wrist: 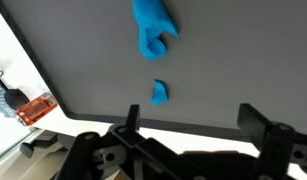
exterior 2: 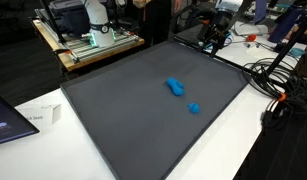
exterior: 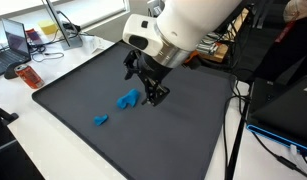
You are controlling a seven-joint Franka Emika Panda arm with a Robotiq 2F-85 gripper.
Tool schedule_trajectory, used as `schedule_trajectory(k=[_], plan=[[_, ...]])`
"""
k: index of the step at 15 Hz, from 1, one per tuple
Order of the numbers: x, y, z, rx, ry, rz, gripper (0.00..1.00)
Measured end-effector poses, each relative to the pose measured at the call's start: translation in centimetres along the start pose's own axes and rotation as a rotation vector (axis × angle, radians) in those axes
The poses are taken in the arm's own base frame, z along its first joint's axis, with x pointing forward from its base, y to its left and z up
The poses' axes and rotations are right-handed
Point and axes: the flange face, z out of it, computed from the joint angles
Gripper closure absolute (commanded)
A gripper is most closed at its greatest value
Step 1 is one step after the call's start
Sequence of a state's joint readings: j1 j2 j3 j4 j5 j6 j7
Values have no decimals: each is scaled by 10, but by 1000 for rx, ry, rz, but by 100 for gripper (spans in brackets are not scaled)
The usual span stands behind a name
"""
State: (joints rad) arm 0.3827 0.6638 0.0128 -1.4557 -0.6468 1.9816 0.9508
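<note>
Gripper (exterior: 150, 96) jaws apart, empty, hovering over dark mat (exterior: 193, 140) just right of large blue piece (exterior: 128, 99); small blue piece (exterior: 100, 120) lies nearer, left. Best approach, I judge: centre above large piece, descend straight, straddle its narrow side.

White bench (exterior: 13, 105), and most of it sits under a dark grey mat (exterior: 193, 135). On the mat, two blue bits: the big piece (exterior: 127, 99) near the middle, the small piece (exterior: 100, 120) close by but not touching it, nearer the mat's edge. Off the mat, on bare bench just beside a corner, an orange can stands upright. In an exterior view, cables (exterior 2: 278, 85) trail over the bench along another side of the mat
</note>
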Motion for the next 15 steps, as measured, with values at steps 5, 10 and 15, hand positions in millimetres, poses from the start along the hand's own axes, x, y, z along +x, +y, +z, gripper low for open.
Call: schedule_trajectory(k=[5,10,15], plan=[[-11,-5,26,-10,-51,-3,0],[-30,-8,55,13,-152,16,0],[-42,-9,61,84,-168,-10,0]])
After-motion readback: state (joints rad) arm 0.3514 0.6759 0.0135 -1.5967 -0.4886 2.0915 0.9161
